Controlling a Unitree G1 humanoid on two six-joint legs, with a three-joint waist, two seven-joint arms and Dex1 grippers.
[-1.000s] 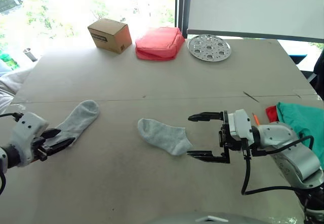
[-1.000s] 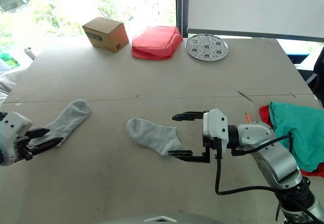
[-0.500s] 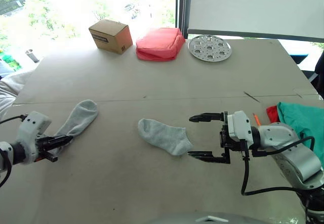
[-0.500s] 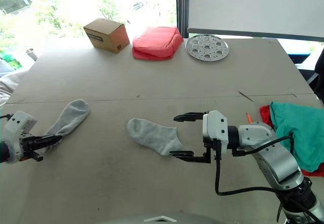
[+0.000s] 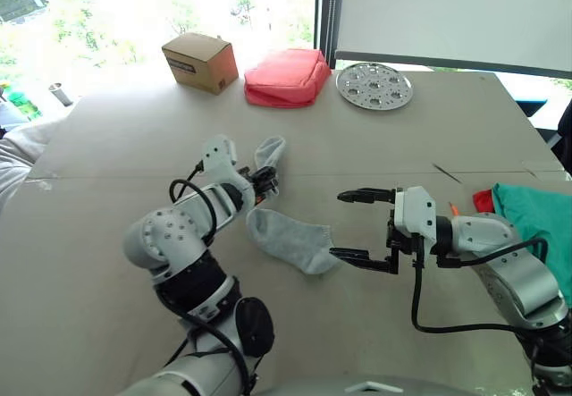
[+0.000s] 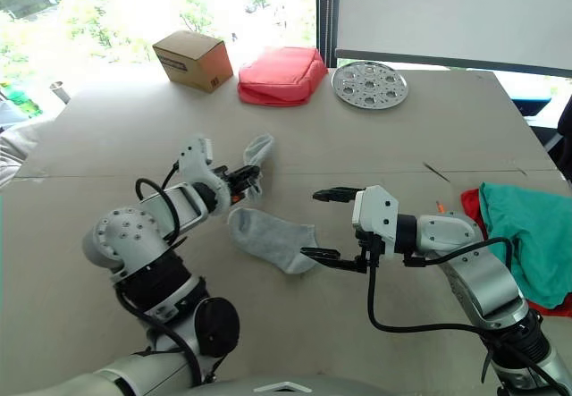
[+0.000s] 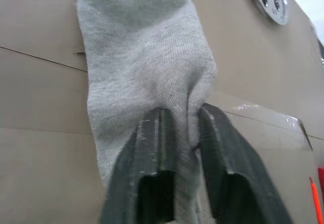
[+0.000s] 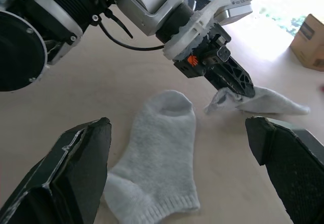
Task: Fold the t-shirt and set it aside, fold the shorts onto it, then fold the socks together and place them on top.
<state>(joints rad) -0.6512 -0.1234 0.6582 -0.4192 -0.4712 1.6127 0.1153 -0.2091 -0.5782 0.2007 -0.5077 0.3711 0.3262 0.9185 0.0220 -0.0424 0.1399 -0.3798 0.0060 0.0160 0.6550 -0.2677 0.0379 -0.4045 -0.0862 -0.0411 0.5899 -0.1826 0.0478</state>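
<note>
One light grey sock (image 5: 290, 240) lies flat at the table's centre. The other sock (image 5: 271, 153) is pinched at one end by my left gripper (image 5: 265, 181), which is shut on it just behind the flat sock's left end; the left wrist view shows the cloth (image 7: 142, 57) bunched between the fingers. My right gripper (image 5: 340, 225) stands open just right of the flat sock, one finger on each side of its cuff end, touching nothing. The teal shorts (image 5: 536, 222) lie at the right edge over the red t-shirt (image 5: 481, 201), of which a small edge shows.
At the table's far side stand a cardboard box (image 5: 200, 62), a coral-pink pouch (image 5: 286, 77) and a round perforated metal plate (image 5: 374, 84). An orange pen (image 5: 453, 208) lies beside the shorts. A person's sleeve (image 5: 18, 159) shows at the left edge.
My left gripper shut on the left sock and swung it from the table's left side to the centre, beside the other sock. The right gripper has barely moved.
</note>
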